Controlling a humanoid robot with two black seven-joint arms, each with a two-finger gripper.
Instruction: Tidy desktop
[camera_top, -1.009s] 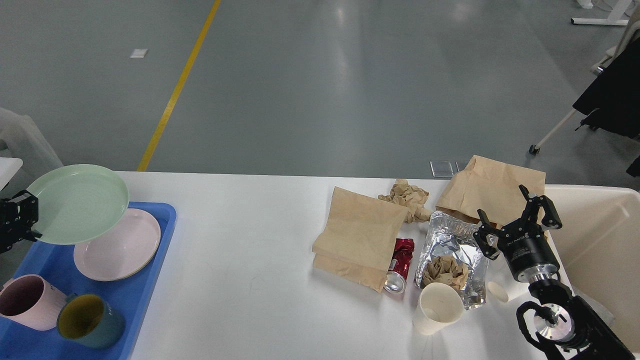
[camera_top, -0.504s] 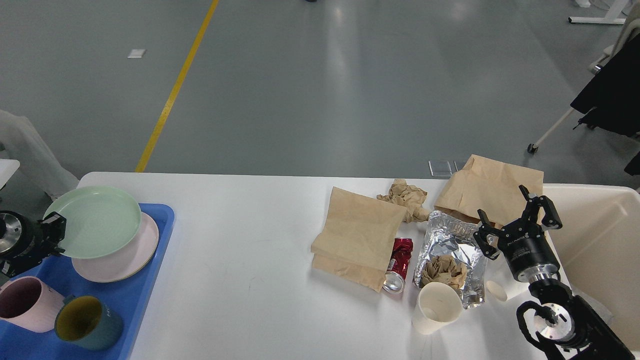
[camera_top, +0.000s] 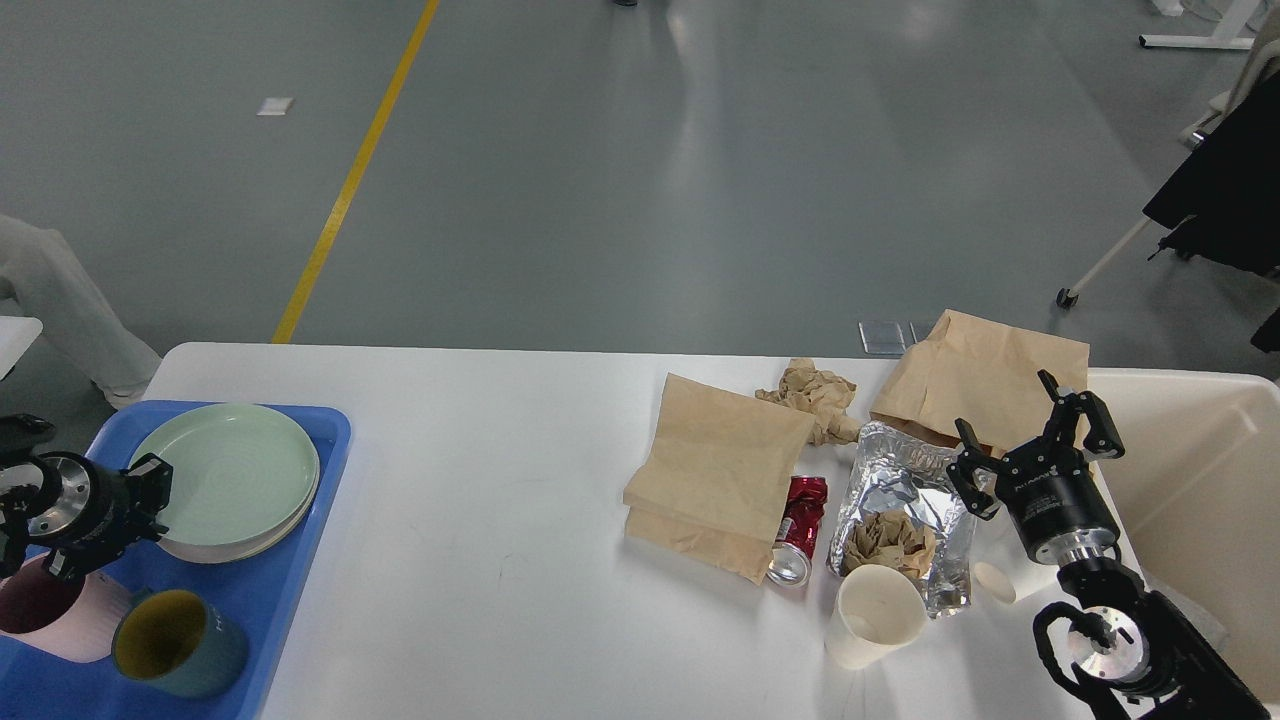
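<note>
Starting at the blue tray on the left end of the desktop: a second ago my left gripper held the green plate tilted in the air above the tray, and now that plate lies flat on top of the pink plate inside the tray. My left gripper is at the green plate's left rim, but I cannot tell whether its fingers are clamped on the rim or have let go. I judge the dish stacking nearly done; what remains is to release and back away without dragging the stack. In the near part of the tray stand a pink mug and a teal mug, close under my left wrist, so a careless retreat could knock them. To the right of the tray the desktop is bare white as far as the litter: a folded paper bag, a crushed red can touching its right edge, a crumpled paper wad behind, foil holding another wad, a paper cup in front of it, and a second bag farther back. My right gripper hovers over the foil's right side with its fingers spread apart and empty, unmoved from a second ago. Farthest from the tray sits the cream bin, where I expect the litter to go.
</note>
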